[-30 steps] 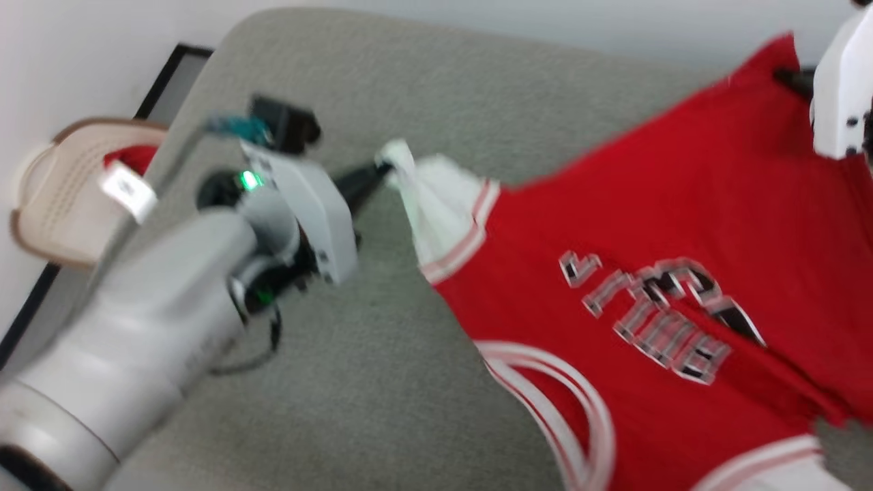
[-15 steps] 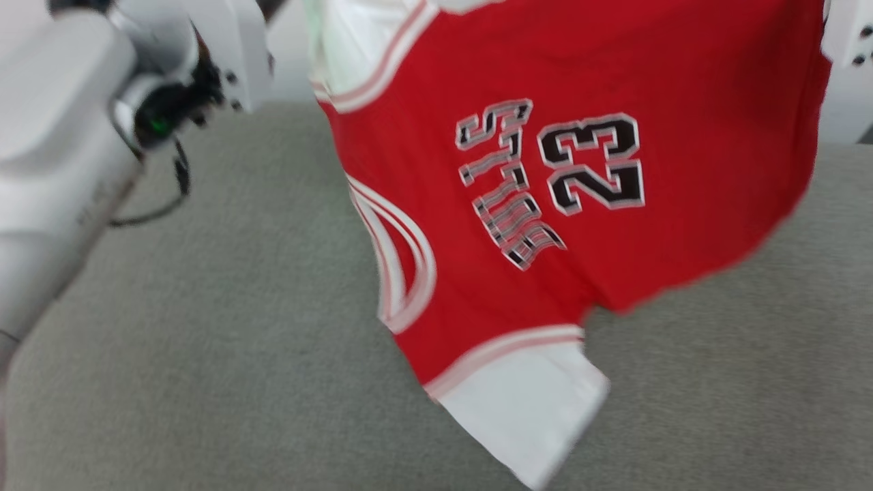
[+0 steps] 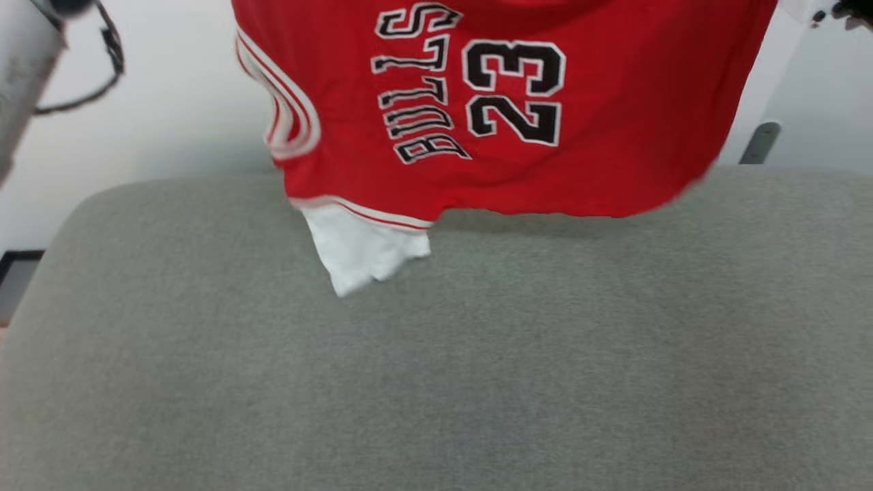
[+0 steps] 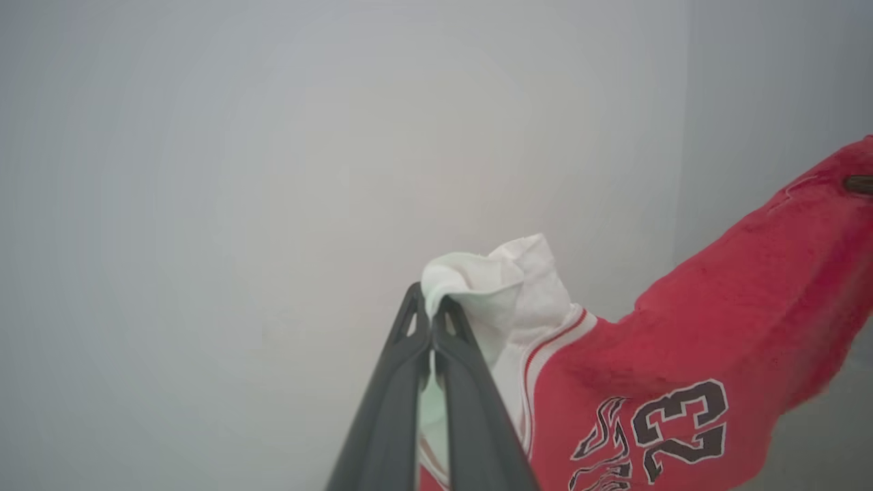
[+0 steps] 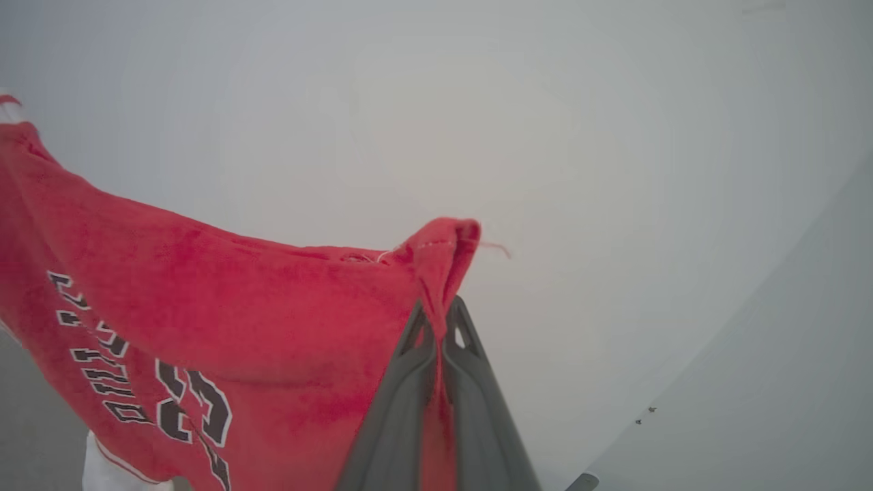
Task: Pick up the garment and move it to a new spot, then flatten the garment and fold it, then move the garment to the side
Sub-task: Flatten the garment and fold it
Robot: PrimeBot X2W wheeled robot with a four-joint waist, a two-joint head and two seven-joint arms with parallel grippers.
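The garment (image 3: 505, 116), a red T-shirt with white sleeves and black "BULLS 23" lettering, hangs stretched in the air above the grey cushion (image 3: 436, 354). Its lower white sleeve (image 3: 365, 249) dangles just over the cushion's far edge. My left gripper (image 4: 431, 310) is shut on the bunched upper white sleeve (image 4: 505, 286). My right gripper (image 5: 440, 317) is shut on a red corner of the garment's hem (image 5: 443, 239). In the head view my pale left forearm (image 3: 20, 61) shows at the top left, and part of my right wrist (image 3: 835, 10) at the top right.
A pale wall (image 3: 157, 123) rises behind the grey cushion. A dark strip of floor edge (image 3: 17, 262) shows at the left, and a grey post (image 3: 757, 143) stands at the right behind the cushion.
Both arms have lifted the garment off the cushion and stretched it in the air. The head camera has swung, so the whole view shifted and the basket at the left left the picture.
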